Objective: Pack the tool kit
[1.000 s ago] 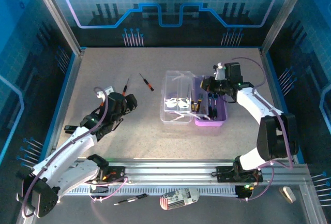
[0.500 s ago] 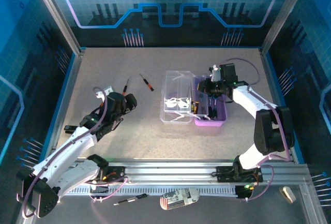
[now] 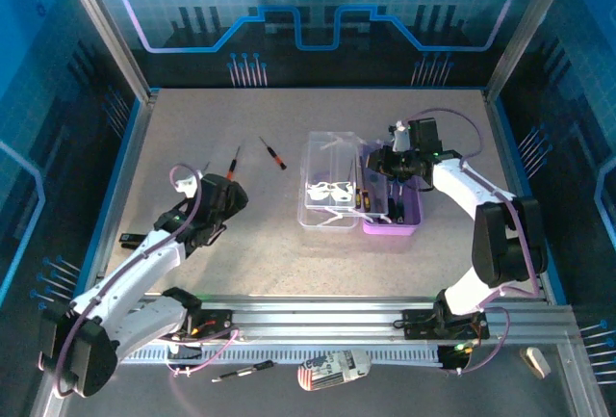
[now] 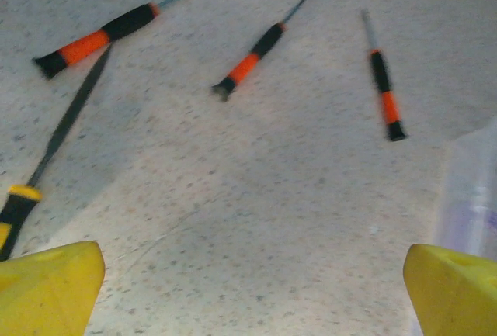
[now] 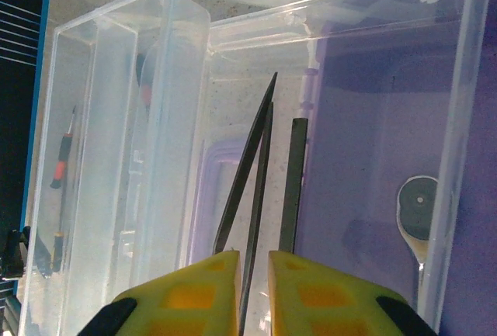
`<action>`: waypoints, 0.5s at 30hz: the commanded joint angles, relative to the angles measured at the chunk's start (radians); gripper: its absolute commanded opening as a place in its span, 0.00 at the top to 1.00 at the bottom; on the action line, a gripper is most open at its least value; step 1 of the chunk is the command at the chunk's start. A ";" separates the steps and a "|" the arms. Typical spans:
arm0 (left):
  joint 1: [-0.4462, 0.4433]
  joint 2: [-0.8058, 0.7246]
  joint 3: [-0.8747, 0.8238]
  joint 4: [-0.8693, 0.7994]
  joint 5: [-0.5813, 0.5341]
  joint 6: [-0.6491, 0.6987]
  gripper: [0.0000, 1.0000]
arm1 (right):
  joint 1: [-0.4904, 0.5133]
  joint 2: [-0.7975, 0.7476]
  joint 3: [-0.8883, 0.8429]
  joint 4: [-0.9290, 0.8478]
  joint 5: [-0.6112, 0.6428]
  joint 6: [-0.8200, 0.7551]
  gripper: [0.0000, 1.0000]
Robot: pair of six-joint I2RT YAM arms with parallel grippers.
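Note:
The tool kit lies open on the table, its clear lid [image 3: 322,215] to the left of its purple base [image 3: 416,207]. My right gripper [image 3: 383,162] hangs over the base. In the right wrist view its yellow jaws [image 5: 254,257] stand a narrow gap apart; the dark blade of a needle file [image 5: 247,157] runs loosely through that gap, another file's blade beside it. A black bar [image 5: 292,185] lies beside them in the purple base [image 5: 373,119]. My left gripper [image 3: 234,189] is wide open and empty [image 4: 248,251] above bare table. Three black-and-orange screwdrivers [image 4: 97,39] [image 4: 252,60] [image 4: 384,95] lie ahead of it.
A thin black tool with a yellow handle [image 4: 54,138] lies at the left of the left wrist view. A ratchet wrench with a round head lies in the purple base. A white object [image 3: 332,369] and a loose screwdriver [image 3: 245,371] lie beyond the front rail.
My right gripper has dipped toward the purple base and its jaws have parted slightly. My left gripper has swung a little to the left.

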 commanded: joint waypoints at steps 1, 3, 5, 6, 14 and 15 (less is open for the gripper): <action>0.056 0.009 -0.018 -0.097 0.000 -0.083 0.01 | 0.017 -0.084 0.004 -0.011 0.019 0.010 0.81; 0.097 0.009 -0.029 -0.113 -0.002 -0.097 0.01 | 0.023 -0.123 -0.005 -0.012 0.031 0.010 0.77; 0.152 0.011 -0.052 -0.099 0.022 -0.097 0.01 | 0.030 -0.163 -0.019 -0.011 0.046 0.013 0.74; 0.177 0.015 -0.066 -0.081 0.043 -0.095 0.00 | 0.035 -0.178 -0.023 -0.009 0.048 0.014 0.73; 0.315 0.140 -0.128 0.124 0.214 -0.040 0.01 | 0.052 -0.276 -0.057 -0.006 0.054 0.013 0.64; 0.319 0.162 -0.117 0.127 0.221 -0.027 0.01 | 0.051 -0.283 -0.062 -0.006 0.056 0.012 0.64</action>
